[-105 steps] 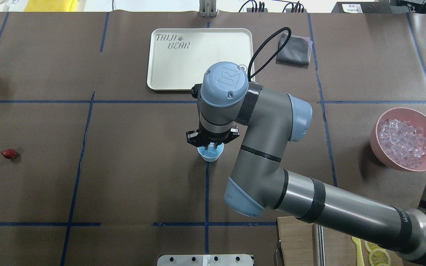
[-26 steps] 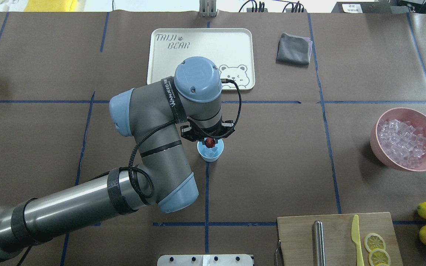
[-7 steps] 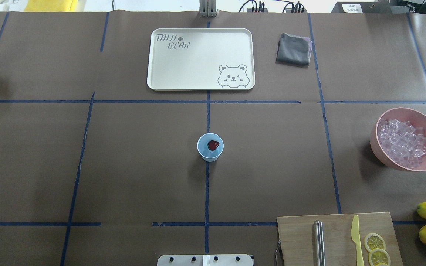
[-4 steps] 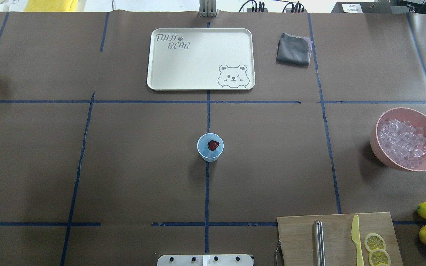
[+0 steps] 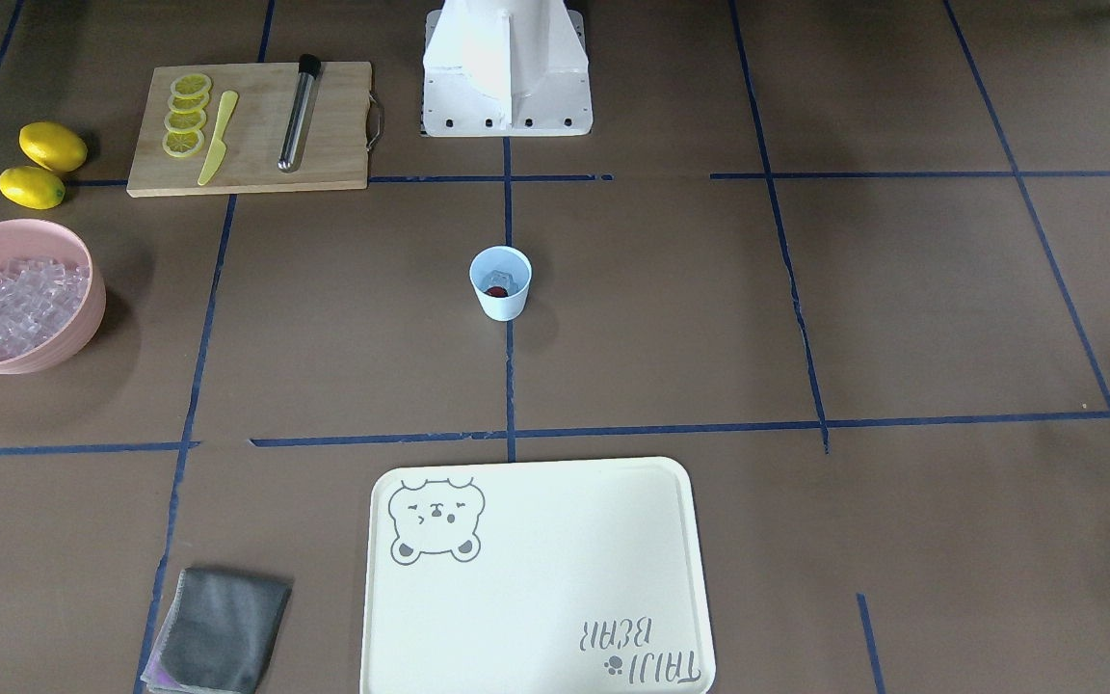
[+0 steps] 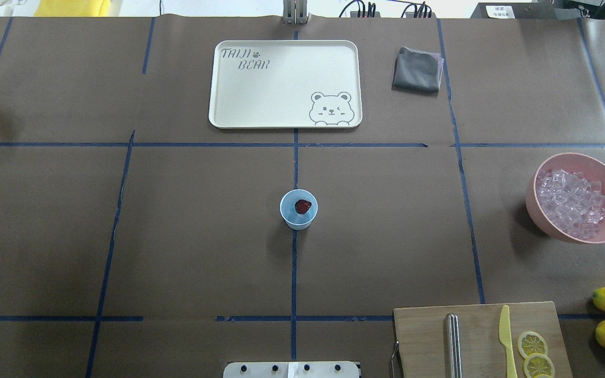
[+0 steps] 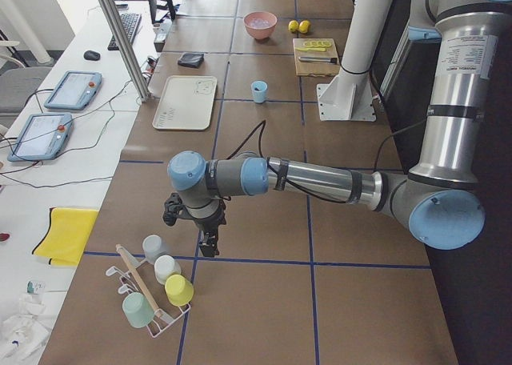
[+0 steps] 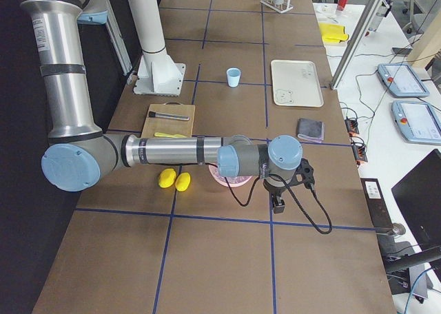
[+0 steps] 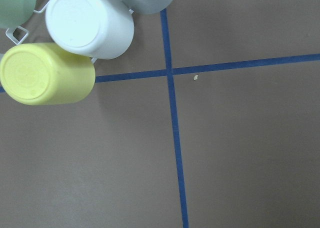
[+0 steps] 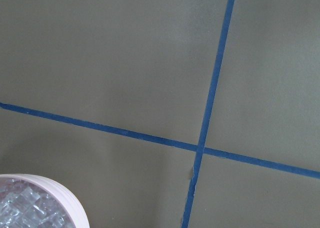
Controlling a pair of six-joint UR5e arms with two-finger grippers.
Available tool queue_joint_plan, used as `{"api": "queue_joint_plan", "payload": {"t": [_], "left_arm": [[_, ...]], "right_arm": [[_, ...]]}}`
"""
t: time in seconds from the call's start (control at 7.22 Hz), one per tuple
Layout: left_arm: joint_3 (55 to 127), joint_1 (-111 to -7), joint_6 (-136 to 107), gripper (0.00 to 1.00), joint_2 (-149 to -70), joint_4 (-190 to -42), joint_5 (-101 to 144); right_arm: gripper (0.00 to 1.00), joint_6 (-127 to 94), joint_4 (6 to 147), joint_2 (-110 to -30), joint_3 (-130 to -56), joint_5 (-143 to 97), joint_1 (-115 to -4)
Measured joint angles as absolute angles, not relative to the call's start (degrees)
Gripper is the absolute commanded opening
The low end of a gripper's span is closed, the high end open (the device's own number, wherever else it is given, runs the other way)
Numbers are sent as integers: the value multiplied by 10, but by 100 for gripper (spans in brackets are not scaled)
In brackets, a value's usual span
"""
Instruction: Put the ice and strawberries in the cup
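Front-facing: the light-blue cup (image 5: 500,282) stands upright in the middle of the brown, blue-taped worktop (image 5: 806,318), holding the strawberry (image 5: 495,290) and an ice cube (image 5: 510,278). Overhead, the task looks done, and any arm move should pass wide of it. Side views: left gripper (image 7: 206,241) and right gripper (image 8: 278,202) hang far off, and both are wide open.

Shows bright, even, diffuse light from above. Casts soft, faint shadows beside the cup (image 6: 298,223) and pink bowl (image 6: 531,202) on the matte tabletop (image 6: 187,236). Puts pale highlights along the metal tube of the left arm (image 7: 320,177). Renders the right wrist view dimmer, greyer.
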State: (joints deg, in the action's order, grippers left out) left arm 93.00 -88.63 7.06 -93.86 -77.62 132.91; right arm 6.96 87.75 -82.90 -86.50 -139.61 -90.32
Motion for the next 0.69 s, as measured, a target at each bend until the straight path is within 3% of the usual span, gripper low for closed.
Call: {"api": "queue_joint_plan", "payload": {"t": [0.69], "left_arm": [[853,-881,6,100,-935,-906,1339]], "right_arm": [[100,68,877,-825,-867,-1397,-908]]}}
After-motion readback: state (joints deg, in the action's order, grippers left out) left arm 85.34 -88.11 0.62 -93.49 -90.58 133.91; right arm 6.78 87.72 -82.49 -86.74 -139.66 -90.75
